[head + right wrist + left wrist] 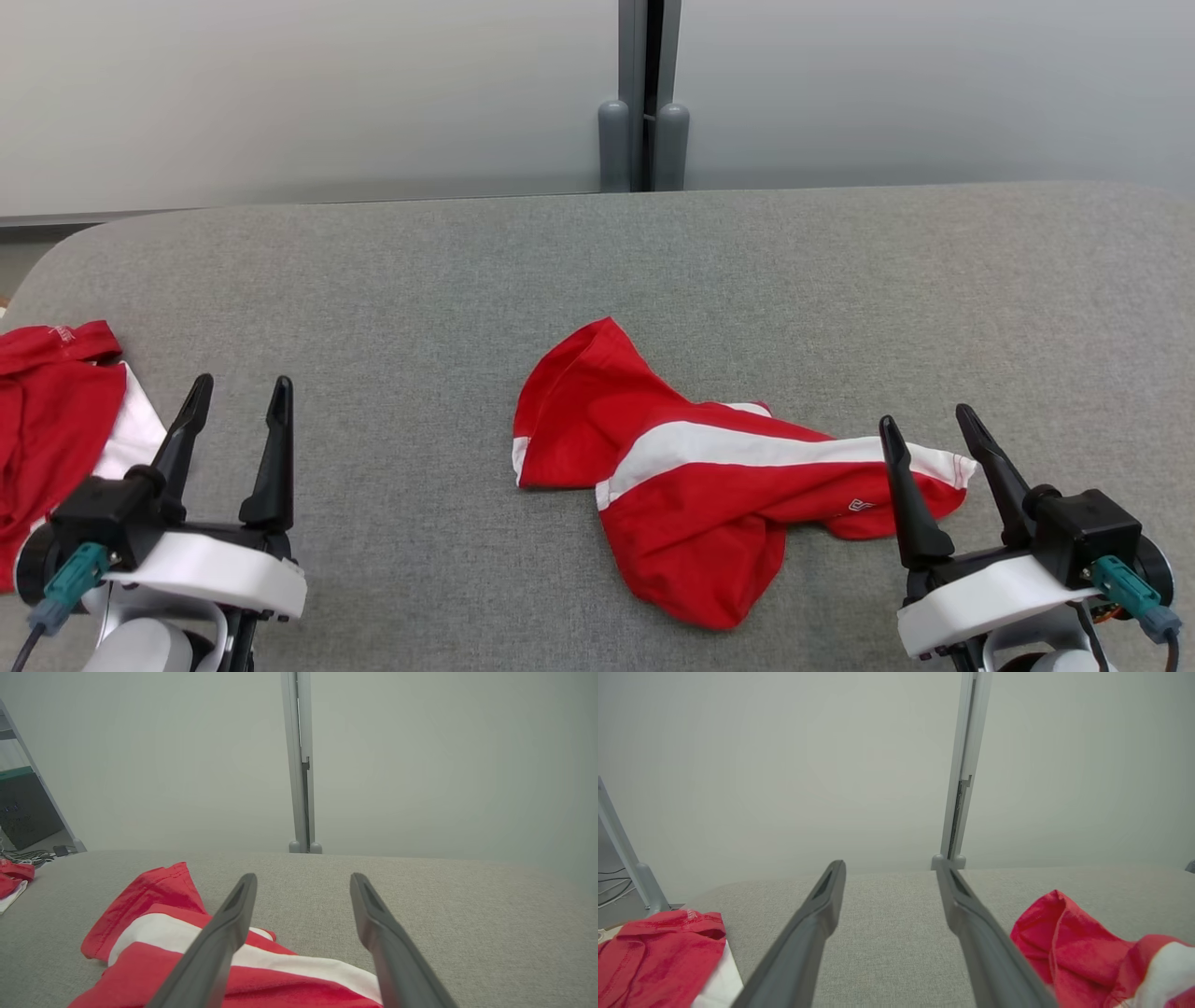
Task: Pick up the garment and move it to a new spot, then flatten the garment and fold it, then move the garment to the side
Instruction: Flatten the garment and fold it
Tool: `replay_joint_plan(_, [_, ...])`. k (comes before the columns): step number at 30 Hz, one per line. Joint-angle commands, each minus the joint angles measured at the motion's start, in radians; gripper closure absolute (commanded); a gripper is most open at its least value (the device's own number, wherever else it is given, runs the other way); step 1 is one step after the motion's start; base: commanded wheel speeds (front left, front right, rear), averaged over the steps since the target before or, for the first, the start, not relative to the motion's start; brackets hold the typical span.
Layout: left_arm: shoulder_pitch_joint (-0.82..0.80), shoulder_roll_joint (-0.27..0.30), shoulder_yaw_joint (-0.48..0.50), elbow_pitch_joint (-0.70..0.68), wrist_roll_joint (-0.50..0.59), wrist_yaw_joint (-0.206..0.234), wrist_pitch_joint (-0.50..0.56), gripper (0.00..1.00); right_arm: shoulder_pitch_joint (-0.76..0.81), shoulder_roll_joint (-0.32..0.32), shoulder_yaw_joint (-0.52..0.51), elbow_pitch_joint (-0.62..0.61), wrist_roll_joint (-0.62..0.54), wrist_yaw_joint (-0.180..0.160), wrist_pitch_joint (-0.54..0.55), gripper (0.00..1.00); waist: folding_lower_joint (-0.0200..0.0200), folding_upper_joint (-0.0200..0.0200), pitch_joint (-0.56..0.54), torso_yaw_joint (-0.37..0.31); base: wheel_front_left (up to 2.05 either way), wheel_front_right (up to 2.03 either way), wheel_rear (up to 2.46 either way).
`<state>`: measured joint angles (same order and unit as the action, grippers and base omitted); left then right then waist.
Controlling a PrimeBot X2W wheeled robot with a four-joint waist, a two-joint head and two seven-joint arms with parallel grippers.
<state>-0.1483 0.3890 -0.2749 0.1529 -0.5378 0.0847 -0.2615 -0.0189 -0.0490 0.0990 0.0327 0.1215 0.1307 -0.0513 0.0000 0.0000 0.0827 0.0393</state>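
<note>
Two hands, both with fingers spread apart and nothing between them. The red garment [691, 476] with a white stripe lies crumpled on the grey worktop [560, 261], mostly to the left of the right hand [924, 415]. Its striped end runs under that hand's fingers; contact can't be told. In the right wrist view the cloth sits at the bottom left and runs across below the fingertips to the right finger, with bare worktop above it. From the left hand [241, 380] the garment is well off to the right. A spare red-and-white cloth [51, 420] lies just left of the left hand, at the worktop edge.
</note>
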Motion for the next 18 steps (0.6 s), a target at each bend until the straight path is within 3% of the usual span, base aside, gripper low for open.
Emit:
replay_joint_plan(1, [0.021, -0.002, 0.016, -0.008, 0.015, -0.005, -0.004, 0.0, 0.011, -0.003, -0.002, 0.002, 0.002, 0.0, 0.001, 0.0, 0.0, 0.0, -0.005, 0.002, 0.0, 0.0, 0.0])
replay_joint_plan(18, [0.075, -0.025, 0.046, 0.017, 0.053, -0.049, -0.005, 0.0, 0.009, -0.003, 0.01, 0.011, 0.009, 0.0, 0.005, 0.0, 0.0, 0.0, -0.018, 0.0, 0.0, 0.0, 0.0])
